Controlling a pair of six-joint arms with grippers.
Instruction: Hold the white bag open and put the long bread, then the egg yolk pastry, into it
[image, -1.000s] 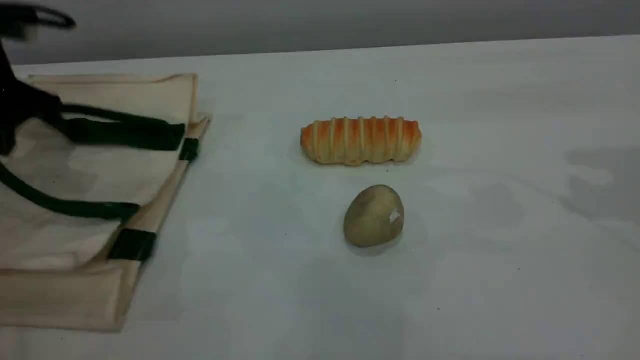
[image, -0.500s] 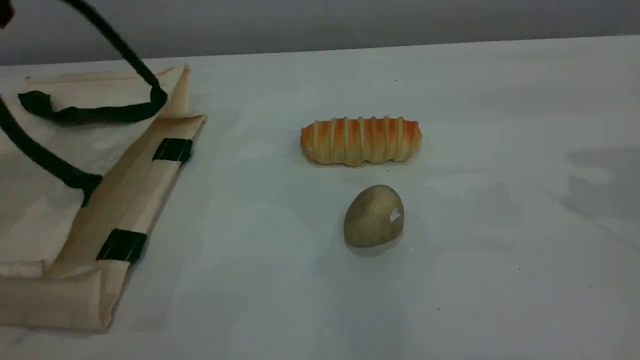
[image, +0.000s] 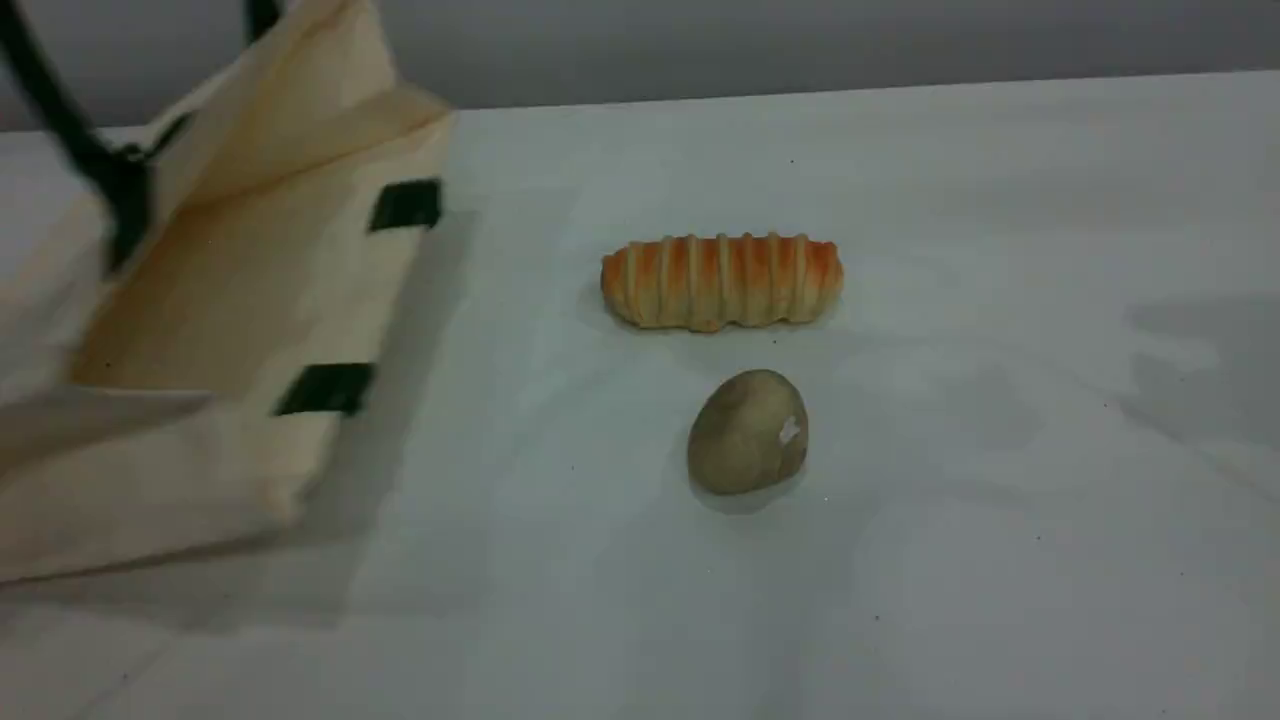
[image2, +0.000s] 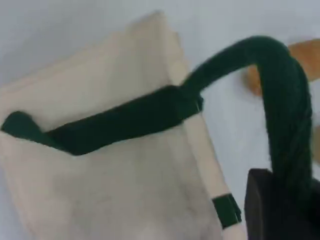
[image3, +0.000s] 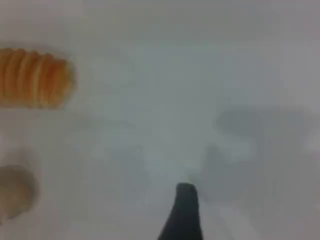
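the left gripper (image2: 272, 210) is clenched on the green strap handle (image2: 280, 90) of the white bag (image: 250, 280); the strap runs straight into its dark tip. the handle climbs out of the scene view's top left corner, and the bag's upper side hangs from it, off the table (image: 1000, 400). the lower side hangs beneath it, off the table too, so the mouth gapes toward the right. two green patches (image: 405, 205) sit on the rim of the lower side.

right of the bag and well apart from it, the long bread (image: 722, 280) lies crosswise on the table. the egg yolk pastry (image: 748, 432) sits just in front of it, not touching, with its white fleck turned right.

the right gripper (image3: 184, 210) is released and grasps nothing. one dark fingertip shows over bare table. in its view the bread is at the upper left and the pastry at the lower left edge, both well apart from the fingertip.
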